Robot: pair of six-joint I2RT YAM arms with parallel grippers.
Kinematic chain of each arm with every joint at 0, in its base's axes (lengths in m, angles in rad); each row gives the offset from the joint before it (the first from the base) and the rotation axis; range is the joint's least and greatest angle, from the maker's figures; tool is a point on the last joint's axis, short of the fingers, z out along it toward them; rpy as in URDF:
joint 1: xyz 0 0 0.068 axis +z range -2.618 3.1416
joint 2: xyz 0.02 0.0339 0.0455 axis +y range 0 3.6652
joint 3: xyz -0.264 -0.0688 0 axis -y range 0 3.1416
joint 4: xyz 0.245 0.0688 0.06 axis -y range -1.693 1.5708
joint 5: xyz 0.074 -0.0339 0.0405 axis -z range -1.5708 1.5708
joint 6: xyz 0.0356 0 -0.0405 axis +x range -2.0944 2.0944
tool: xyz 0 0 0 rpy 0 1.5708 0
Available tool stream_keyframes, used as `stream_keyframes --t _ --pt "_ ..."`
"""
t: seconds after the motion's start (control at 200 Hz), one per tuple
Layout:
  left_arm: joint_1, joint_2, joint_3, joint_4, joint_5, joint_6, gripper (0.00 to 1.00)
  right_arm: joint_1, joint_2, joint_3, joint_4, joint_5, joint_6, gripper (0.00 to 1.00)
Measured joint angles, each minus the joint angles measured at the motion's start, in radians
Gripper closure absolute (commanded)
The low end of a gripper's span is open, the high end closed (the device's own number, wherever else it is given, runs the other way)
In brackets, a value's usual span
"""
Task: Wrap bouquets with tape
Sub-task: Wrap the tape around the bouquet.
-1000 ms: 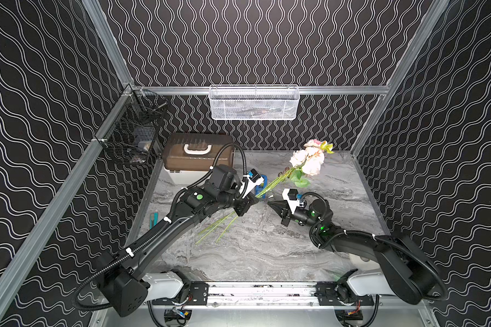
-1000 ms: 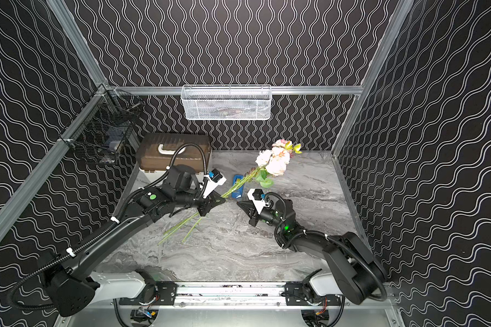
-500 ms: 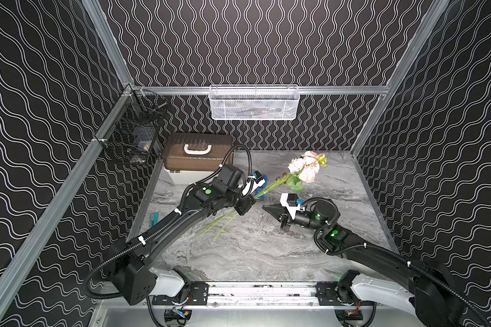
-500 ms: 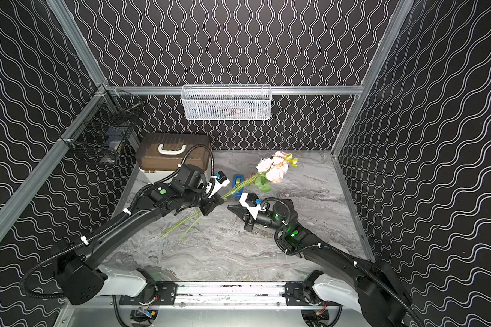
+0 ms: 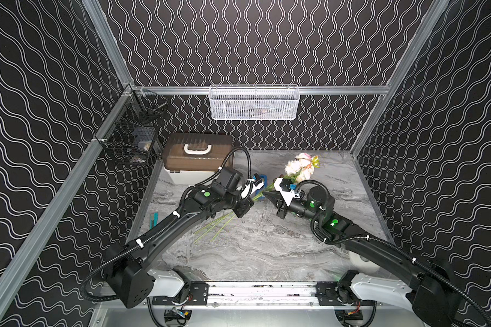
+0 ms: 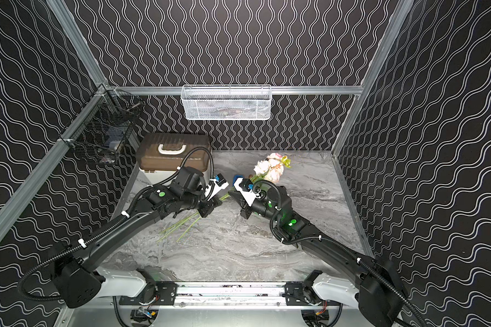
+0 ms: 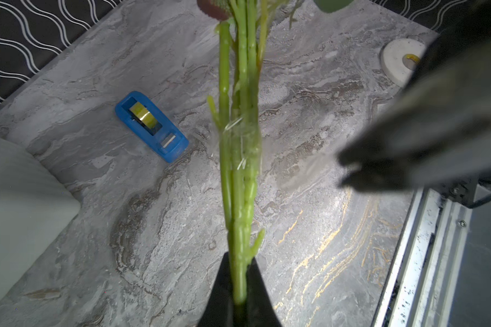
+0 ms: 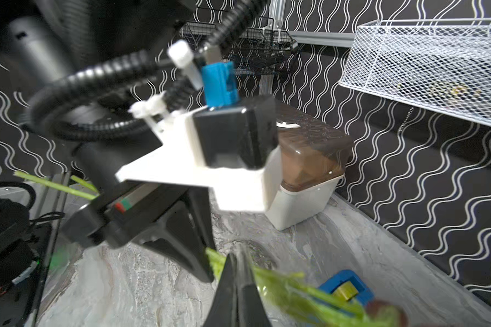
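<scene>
Black wavy-lined walls (image 5: pixel 253 42), grey marbled tabletop (image 5: pixel 267 249), aluminium frame (image 5: pixel 338 90)

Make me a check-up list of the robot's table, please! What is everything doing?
Surface: grey marbled tabletop; no spills seen.
Job's things: bouquet held slanting, with clear tape banding its stems; blue tape dispenser sits on the table.
Clutter: white roll, teal cutter, brown-lidded box.
Grippers: left gripper shut on the bouquet; right gripper shut near the stems, and whether it holds anything is unclear.
Cables: black ribbed hose loops at each wrist; no snags seen.
Surroundings: wavy black walls, white mesh basket, black wire basket.
</scene>
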Motion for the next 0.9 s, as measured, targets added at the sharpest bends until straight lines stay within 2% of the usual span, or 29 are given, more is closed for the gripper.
stream_keyframes --t 0.165,0.526,0.566,0.671,0.786,0.896 --pt "-0.034 0.001 -0.004 -0.005 0.008 0.037 1.0 0.0 0.01 0.043 -0.065 0.06 -0.024 1.0" --pt "-0.07 -0.029 -0.028 0.008 -0.011 0.09 1.0 0.0 0.053 0.144 -0.253 0.106 -0.052 1.0" --pt "-0.07 -0.034 -0.03 0.008 -0.011 0.092 1.0 -0.001 0.061 0.153 -0.271 0.11 -0.055 0.92" --pt "-0.071 -0.045 -0.032 0.007 -0.007 0.098 1.0 -0.002 0.072 0.164 -0.298 0.12 -0.066 0.77" --pt "-0.071 -0.055 -0.036 -0.007 0.016 0.106 1.0 -0.005 0.076 0.168 -0.299 0.157 -0.083 0.65" --pt "-0.071 -0.056 -0.036 -0.01 0.025 0.108 1.0 -0.006 0.08 0.172 -0.3 0.19 -0.108 0.64"
